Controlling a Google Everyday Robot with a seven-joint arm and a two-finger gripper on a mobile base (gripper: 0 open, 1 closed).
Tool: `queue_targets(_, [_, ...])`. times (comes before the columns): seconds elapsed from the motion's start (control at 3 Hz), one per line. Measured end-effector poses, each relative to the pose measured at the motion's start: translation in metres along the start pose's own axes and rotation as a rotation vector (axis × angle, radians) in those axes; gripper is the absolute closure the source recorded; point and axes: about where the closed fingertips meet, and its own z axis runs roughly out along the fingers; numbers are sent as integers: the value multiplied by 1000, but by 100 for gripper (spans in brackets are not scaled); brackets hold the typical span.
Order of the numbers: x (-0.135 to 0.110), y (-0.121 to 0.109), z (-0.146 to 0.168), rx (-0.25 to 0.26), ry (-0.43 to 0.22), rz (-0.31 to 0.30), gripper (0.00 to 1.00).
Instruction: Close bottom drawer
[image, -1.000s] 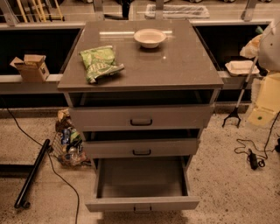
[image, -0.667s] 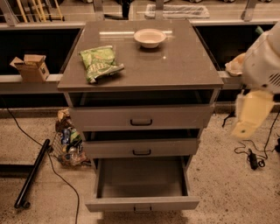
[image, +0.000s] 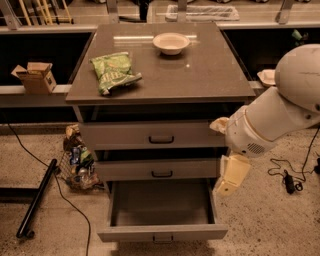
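The bottom drawer (image: 162, 233) is the lowest of three grey drawers in the cabinet and stands pulled far out. Its plain grey interior (image: 160, 202) holds nothing, and its small dark handle (image: 163, 239) sits at the centre of the narrow front. My white arm (image: 280, 112) reaches in from the right. My cream gripper (image: 228, 181) hangs down from it beside the drawer's right wall, level with the middle drawer and above the bottom front. I cannot tell whether it touches the drawer.
The cabinet top (image: 210, 75) carries a green snack bag (image: 113, 71) and a white bowl (image: 171, 43). A wire basket of clutter (image: 77, 162) and a black pole (image: 36, 197) lie on the floor at left. Cables (image: 287, 177) lie at right. A cardboard box (image: 35, 76) sits on the left ledge.
My arm has swung in from the right edge and down, bringing the gripper next to the open bottom drawer's right side. The drawer stays open.
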Motion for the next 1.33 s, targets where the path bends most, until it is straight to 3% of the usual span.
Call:
queue_targets(0.33, [0, 0, 0, 0, 1, 0, 0])
queue_targets(0.67, [9, -6, 33, -1, 49, -20, 0])
queue_targets(1.0, [30, -12, 96, -21, 60, -68, 0])
queue_targets(1.33, [50, -18, 159, -56, 2, -108, 0])
